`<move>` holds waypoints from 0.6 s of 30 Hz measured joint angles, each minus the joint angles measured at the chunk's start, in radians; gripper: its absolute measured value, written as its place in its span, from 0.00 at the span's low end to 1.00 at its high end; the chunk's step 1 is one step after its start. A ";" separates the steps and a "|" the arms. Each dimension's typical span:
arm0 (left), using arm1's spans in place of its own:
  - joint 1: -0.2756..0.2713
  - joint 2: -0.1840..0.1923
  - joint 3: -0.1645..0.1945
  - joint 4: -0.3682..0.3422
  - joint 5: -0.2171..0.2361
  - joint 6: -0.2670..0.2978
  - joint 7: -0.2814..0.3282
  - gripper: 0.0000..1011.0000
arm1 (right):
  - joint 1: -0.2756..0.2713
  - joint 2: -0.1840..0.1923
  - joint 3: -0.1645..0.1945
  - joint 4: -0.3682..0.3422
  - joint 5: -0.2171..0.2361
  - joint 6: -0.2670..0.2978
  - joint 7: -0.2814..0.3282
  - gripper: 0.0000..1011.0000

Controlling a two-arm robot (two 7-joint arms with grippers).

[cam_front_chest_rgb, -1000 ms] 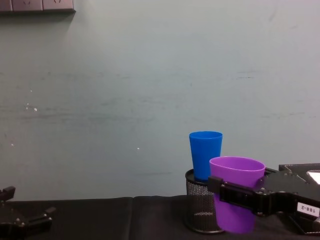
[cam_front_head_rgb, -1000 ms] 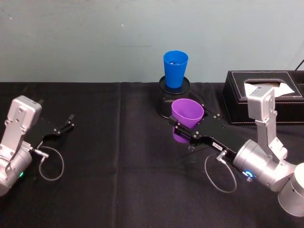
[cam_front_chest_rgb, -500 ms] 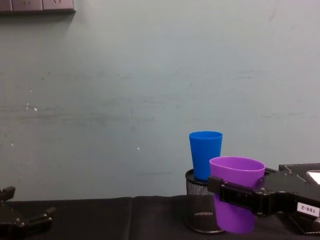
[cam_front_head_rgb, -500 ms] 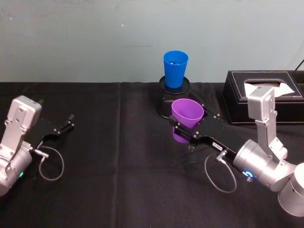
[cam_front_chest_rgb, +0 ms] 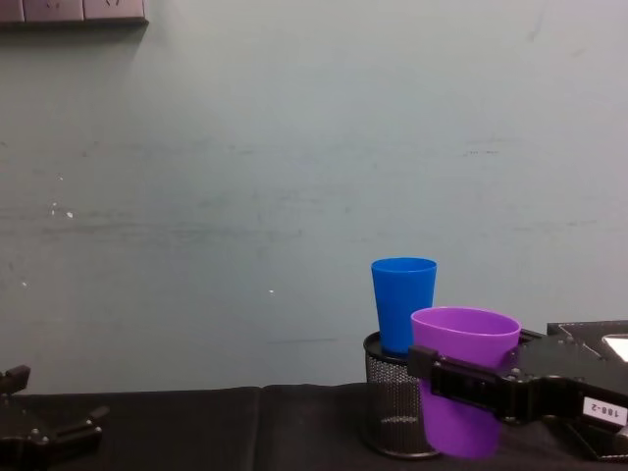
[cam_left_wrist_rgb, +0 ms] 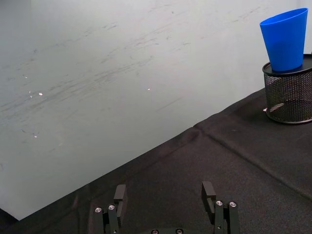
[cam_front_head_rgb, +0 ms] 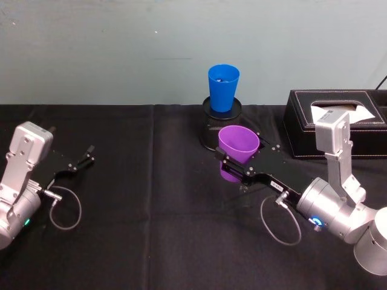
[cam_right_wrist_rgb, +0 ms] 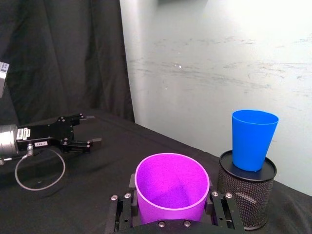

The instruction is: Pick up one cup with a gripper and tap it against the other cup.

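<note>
right gripper (cam_front_head_rgb: 240,158) clamped around the purple cup (cam_front_head_rgb: 237,142), held upright just in front of the mesh holder (cam_front_head_rgb: 211,130) and not touching the blue cup (cam_front_head_rgb: 222,87) perched on top of the holder. too hard a tap could knock the blue cup off its perch; coming in too low, the purple cup would strike the holder instead. left gripper (cam_front_head_rgb: 81,162), fingers apart, idles well left of the holder.

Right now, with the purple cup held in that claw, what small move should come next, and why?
Probably lift the purple cup and ease it forward. The right gripper has its jaws shut on it, while the blue cup stands higher, on the mesh pen holder just behind, with a gap between the cups. The left gripper sits idle, far left.
</note>
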 joint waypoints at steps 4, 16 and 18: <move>0.000 0.000 0.000 0.000 0.000 0.000 0.000 0.99 | 0.000 0.000 0.000 0.000 0.000 0.000 0.000 0.72; 0.000 0.000 0.000 0.000 0.000 0.000 0.000 0.99 | 0.000 0.000 0.000 0.000 0.000 0.000 0.000 0.72; 0.000 0.000 0.000 0.000 0.000 0.000 0.000 0.99 | 0.000 0.000 0.000 0.000 0.000 0.000 0.000 0.72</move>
